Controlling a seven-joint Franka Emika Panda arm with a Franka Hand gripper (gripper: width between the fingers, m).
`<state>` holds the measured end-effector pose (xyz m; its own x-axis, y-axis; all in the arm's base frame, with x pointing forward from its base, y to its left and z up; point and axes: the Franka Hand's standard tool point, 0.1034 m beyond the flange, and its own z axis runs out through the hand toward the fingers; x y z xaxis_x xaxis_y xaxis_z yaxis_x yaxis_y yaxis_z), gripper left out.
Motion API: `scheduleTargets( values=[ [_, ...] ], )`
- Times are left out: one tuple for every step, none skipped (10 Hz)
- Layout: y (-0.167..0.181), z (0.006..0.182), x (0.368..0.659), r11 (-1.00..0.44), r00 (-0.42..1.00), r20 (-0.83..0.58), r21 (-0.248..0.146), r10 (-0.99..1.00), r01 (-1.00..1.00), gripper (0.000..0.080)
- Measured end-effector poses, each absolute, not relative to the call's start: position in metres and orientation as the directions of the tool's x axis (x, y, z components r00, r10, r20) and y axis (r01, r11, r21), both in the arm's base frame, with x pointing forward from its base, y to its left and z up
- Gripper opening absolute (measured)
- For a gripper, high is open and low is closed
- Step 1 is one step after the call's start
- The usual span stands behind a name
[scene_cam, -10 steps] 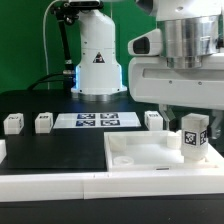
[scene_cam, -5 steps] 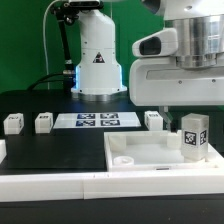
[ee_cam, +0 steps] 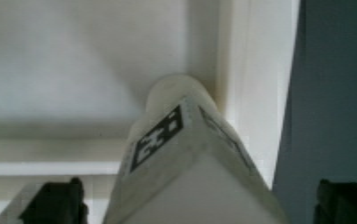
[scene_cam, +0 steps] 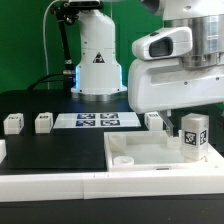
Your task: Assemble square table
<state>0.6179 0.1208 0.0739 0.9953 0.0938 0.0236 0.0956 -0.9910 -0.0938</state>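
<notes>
White arm (scene_cam: 176,72) points straight down over upright leg (scene_cam: 194,136) in slab (scene_cam: 140,157) corner; pincer (ee_cam: 196,205) spread wide, clear of leg.

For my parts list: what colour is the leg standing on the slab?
The leg is white with a black-and-white tag; exterior view shows it best.

**Cut off, hidden, blurred**

Wrist view: whole pic soft. Leg (ee_cam: 184,150) runs out past the edge, its tag too blurred to read. Gripper (ee_cam: 201,200) shows only as two dark fingertips (ee_cam: 59,200), both cut by the edge.

Exterior view: arm (scene_cam: 175,80) cut by top & right edges, gripper tips visible beside the upright leg. Slab (scene_cam: 140,160) cut at the exterior view's right. Far leg (scene_cam: 153,120) partly behind arm. White part (scene_cam: 2,150) at the exterior view's left edge is mostly out of pic, can't tell what. Marker board (scene_cam: 95,121) tags too small to read.
</notes>
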Motion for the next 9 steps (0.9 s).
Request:
scheduleTargets(
  values=[
    [0.1221, 0.0739, 0.6177, -0.986, 0.991, 0.027, -0.093, 0.134, 0.136, 0.0649],
    [0.1226, 0.0739, 0.6177, -0.972, 0.976, 0.035, -0.087, 0.215, 0.218, 0.0649],
    [0.1225, 0.0738, 0.6177, -0.958, 0.961, 0.04, -0.081, 0.274, 0.277, 0.0649],
    [0.1211, 0.0738, 0.6179, -0.945, 0.948, 0.043, -0.078, 0.315, 0.318, 0.0649],
    [0.1203, 0.0742, 0.6187, -0.92, 0.923, 0.051, -0.069, 0.383, 0.385, 0.0649],
    [0.1203, 0.075, 0.6199, -0.907, 0.908, 0.056, -0.059, 0.415, 0.418, 0.0649],
    [0.12, 0.0752, 0.6201, -0.897, 0.899, 0.058, -0.055, 0.435, 0.438, 0.0649],
    [0.1193, 0.0751, 0.6202, -0.875, 0.876, 0.059, -0.05, 0.478, 0.481, 0.0649],
    [0.1192, 0.0748, 0.6201, -0.881, 0.882, 0.058, -0.05, 0.468, 0.471, 0.0548]
  ],
)
